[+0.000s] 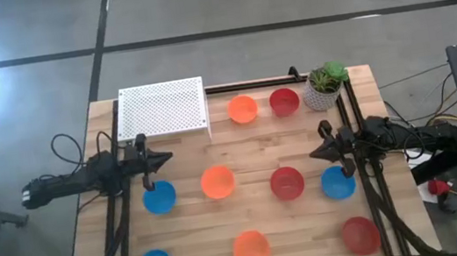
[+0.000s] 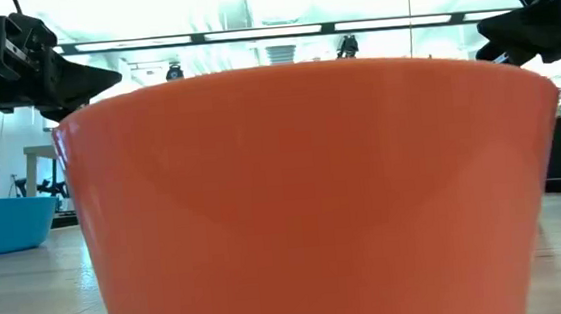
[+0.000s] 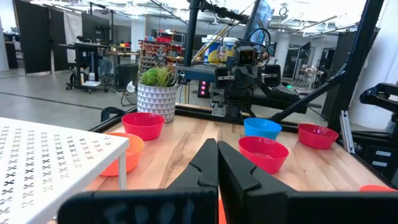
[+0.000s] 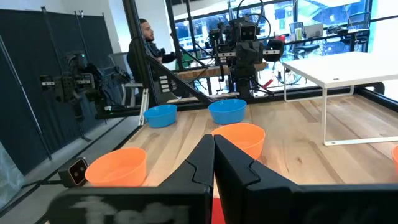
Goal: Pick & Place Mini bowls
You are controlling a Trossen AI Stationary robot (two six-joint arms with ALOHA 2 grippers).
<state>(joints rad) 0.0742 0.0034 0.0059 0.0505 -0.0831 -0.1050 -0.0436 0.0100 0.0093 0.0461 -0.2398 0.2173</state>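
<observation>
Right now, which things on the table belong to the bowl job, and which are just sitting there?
Job:
blue bowls
orange bowls
red bowls

Not the job:
white rack
plant pot

Left end effector and right end effector are shut, holding nothing.

Three blue mini bowls [image 1: 159,198], three orange [image 1: 217,182], three red [image 1: 286,182]. Pale striped wood surface [image 1: 240,148]. White perforated shelf [image 1: 162,108]. White patterned pot [image 1: 323,98], green plant [image 1: 328,76]. Dark tools [image 1: 162,159].
</observation>
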